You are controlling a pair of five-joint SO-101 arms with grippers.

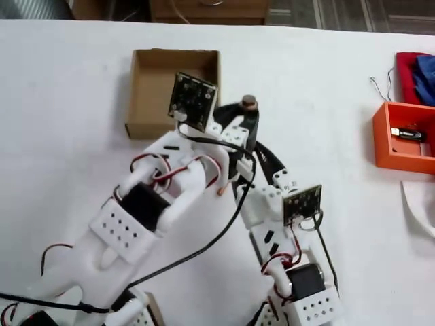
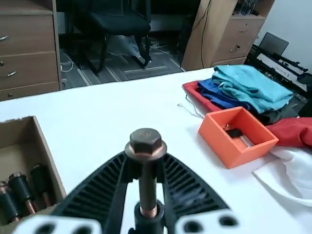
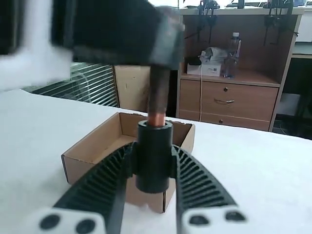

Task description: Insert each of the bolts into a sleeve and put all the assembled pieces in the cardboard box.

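A copper bolt (image 2: 145, 146) with a hex head stands upright in my left gripper (image 2: 145, 158), which is shut on its shaft. The shaft's lower end sits in a black sleeve (image 3: 153, 156) that my right gripper (image 3: 153, 161) is shut on. In the high view both arms meet just right of the cardboard box (image 1: 156, 88), with the bolt head (image 1: 249, 102) showing on top. Several assembled pieces (image 2: 19, 192) lie inside the box (image 2: 46, 151). Behind the sleeve stands the box (image 3: 95, 146).
An orange tray (image 1: 401, 139) holding a small black item sits at the table's right side, with folded red and blue cloths (image 2: 239, 87) beyond it. A white sheet (image 1: 418, 204) lies near the right edge. Bare white table surrounds the box.
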